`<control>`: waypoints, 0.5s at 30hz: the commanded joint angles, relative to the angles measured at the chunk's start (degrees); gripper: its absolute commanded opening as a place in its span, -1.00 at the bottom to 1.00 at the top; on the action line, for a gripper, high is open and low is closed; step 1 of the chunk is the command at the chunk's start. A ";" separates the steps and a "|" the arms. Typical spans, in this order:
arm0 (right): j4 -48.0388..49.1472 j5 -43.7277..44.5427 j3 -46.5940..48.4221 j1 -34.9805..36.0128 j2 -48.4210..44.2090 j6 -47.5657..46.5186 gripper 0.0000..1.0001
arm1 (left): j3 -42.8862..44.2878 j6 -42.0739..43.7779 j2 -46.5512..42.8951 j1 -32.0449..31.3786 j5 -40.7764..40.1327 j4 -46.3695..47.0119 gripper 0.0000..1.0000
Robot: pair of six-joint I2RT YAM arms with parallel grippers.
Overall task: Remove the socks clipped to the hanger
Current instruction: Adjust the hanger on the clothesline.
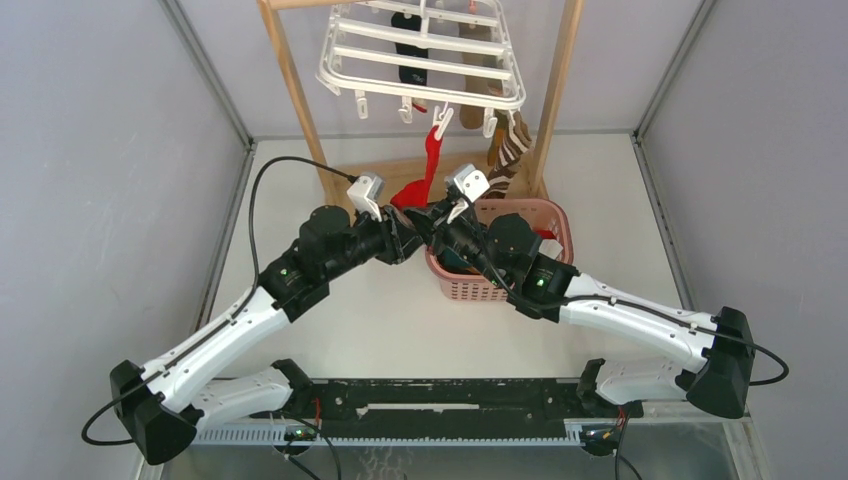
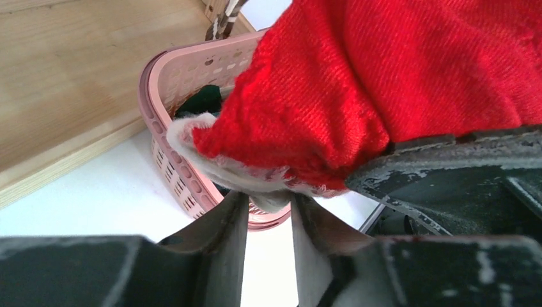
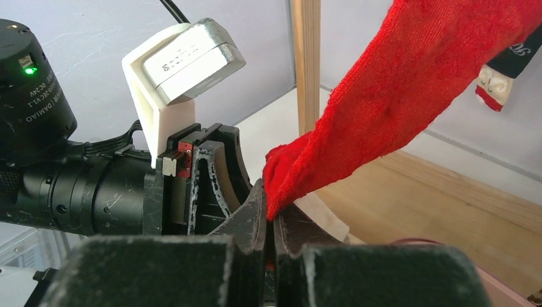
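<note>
While the red sock (image 1: 430, 165) hangs by its upper end from a clip (image 1: 441, 122) on the front rim of the white hanger (image 1: 425, 90), its lower end slants down to the two end effectors, which meet above the counter (image 1: 400, 320) near the middle of its far edge.

Right end effector (image 3: 271, 214): jaws pressed together on the lower tip of the red sock, holding it.

Left end effector (image 2: 268, 204): fingers stand narrowly apart, with the sock's pale inner edge lying between their tips. Whether they clamp the fabric cannot be told.

The pink basket (image 1: 540, 215) stands on the counter just right of the meeting point, toward the far edge, and dark green fabric (image 2: 204, 102) lies inside it.

The hanger is suspended within a wooden stand (image 1: 300, 90) at the far edge of the counter. A black sock (image 1: 408, 45) shows through its bars. A brown striped sock (image 1: 510, 150) dangles from its front right corner, beside the stand's right post.
</note>
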 commanded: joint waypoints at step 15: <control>-3.47 0.72 2.47 -1.75 -0.96 4.19 -0.47 | 2.11 0.61 -3.66 -0.85 -3.14 0.47 -0.65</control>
